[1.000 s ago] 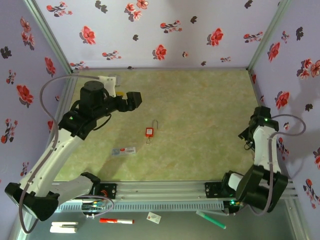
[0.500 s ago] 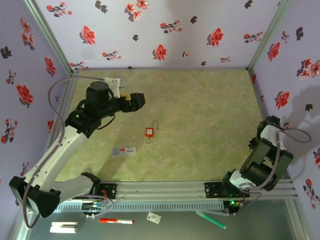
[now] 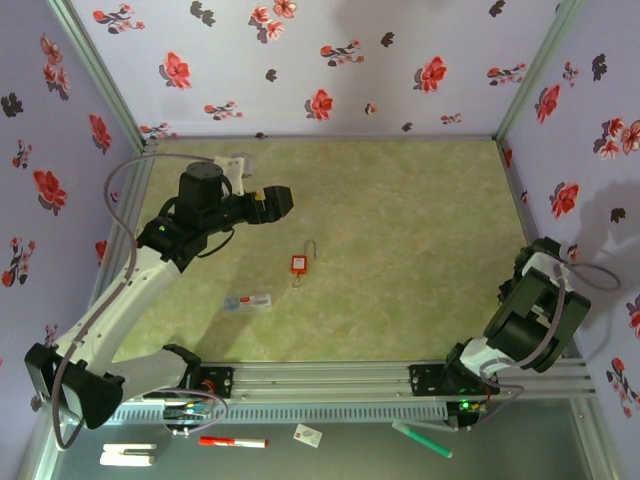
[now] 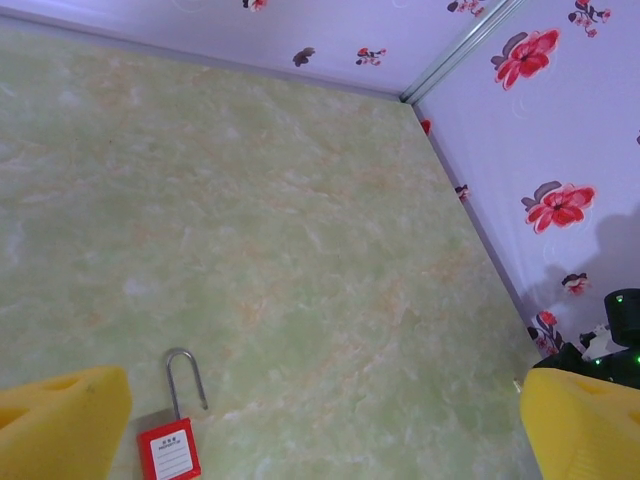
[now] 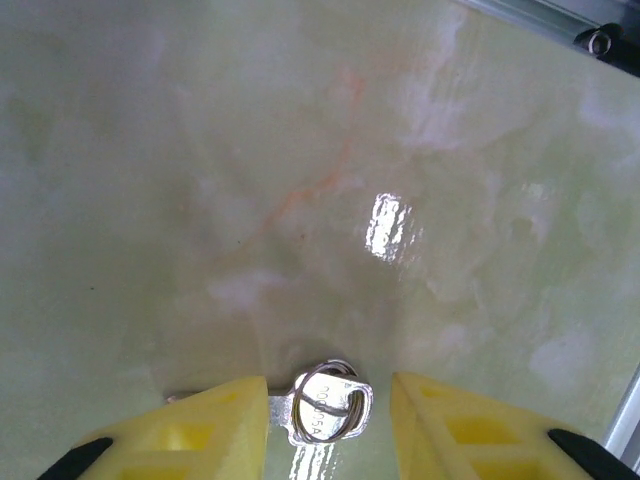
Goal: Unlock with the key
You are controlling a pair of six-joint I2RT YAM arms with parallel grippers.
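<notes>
Bench [image 3: 420, 200] mostly open, far half and right side bare. Red padlock [image 3: 298, 264] and flat tag [image 3: 248, 300] lie left of centre. Flowered walls [image 3: 300, 60] box three sides. The right hand [image 5: 328, 400] straddles key [image 5: 322, 408], bare bench ahead.

My right gripper [image 5: 328, 392] has its jaws apart, and both yellow fingers [image 5: 190, 430] enter at the lower edge. The key [image 5: 318, 418] lies flat on the table [image 5: 200, 180] in the gap, closer to the left-hand finger. A split ring [image 5: 330, 395] passes through its head. The blade runs left behind that finger. Contact with either finger cannot be determined. A metal frame rail [image 5: 560, 18] crosses the upper right corner.
</notes>
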